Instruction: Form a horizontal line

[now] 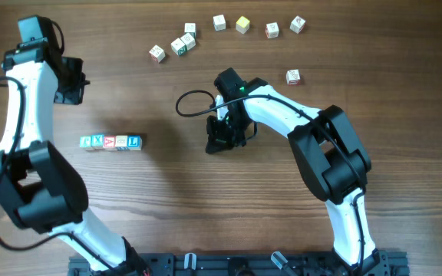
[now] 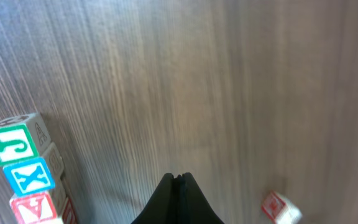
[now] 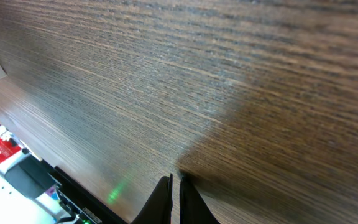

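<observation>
Left gripper (image 2: 179, 179), jaws pressed together and empty, hangs upper left in the overhead view. The horizontal line (image 1: 111, 142) lies below it, apart. The left wrist view crops the row at lower left. Right gripper (image 3: 175, 181) is likewise closed on nothing.

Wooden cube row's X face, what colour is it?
Blue; the pale wooden X cube shows best in the left wrist view.

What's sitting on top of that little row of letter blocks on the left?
Nothing sits on the row of blocks. From above, its green, blue and red letter faces all show uncovered. The patch of wooden table right under the blocks cannot be seen, since they cover it.
</observation>
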You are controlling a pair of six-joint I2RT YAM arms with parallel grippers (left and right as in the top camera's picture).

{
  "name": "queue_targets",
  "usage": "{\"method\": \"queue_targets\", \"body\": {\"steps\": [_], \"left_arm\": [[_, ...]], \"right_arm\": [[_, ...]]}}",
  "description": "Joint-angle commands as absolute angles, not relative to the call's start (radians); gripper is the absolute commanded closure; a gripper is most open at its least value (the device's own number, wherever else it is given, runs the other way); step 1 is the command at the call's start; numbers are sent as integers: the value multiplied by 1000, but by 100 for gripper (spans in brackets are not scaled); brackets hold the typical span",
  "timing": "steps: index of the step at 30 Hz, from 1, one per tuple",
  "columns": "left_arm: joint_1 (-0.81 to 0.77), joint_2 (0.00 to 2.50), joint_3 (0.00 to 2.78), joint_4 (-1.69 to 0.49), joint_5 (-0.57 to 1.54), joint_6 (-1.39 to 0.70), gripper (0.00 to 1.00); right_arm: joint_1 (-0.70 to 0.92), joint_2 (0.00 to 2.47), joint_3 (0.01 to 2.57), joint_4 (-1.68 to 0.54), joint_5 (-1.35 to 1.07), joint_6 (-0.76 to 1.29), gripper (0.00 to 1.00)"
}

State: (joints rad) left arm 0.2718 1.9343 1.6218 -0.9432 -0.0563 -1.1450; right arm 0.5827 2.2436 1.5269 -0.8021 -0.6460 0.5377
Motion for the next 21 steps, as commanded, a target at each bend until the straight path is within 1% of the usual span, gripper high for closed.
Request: {"method": "queue_targets", "body": {"steps": [1, 8, 14, 17, 19, 21], "left_arm": [[269, 2036, 1627, -947, -110, -1230, 96], [262, 2120, 1626, -1000, -105, -1348, 96], [245, 2124, 1616, -1007, -102, -1351, 96], [235, 2124, 1616, -1011, -102, -1385, 96], [226, 2124, 1616, -1012, -101, -1393, 96], [217, 2124, 1616, -1013, -102, -1392, 96]], "right_arm": [[575, 2315, 1485, -805, -392, 553, 91], [575, 2315, 1485, -805, -392, 553, 92], [575, 2315, 1485, -801, -393, 555, 92], [575, 2315, 1485, -799, -393, 591, 92], [575, 2315, 1485, -800, -393, 633, 95], [575, 2315, 1485, -798, -393, 666, 95]]}}
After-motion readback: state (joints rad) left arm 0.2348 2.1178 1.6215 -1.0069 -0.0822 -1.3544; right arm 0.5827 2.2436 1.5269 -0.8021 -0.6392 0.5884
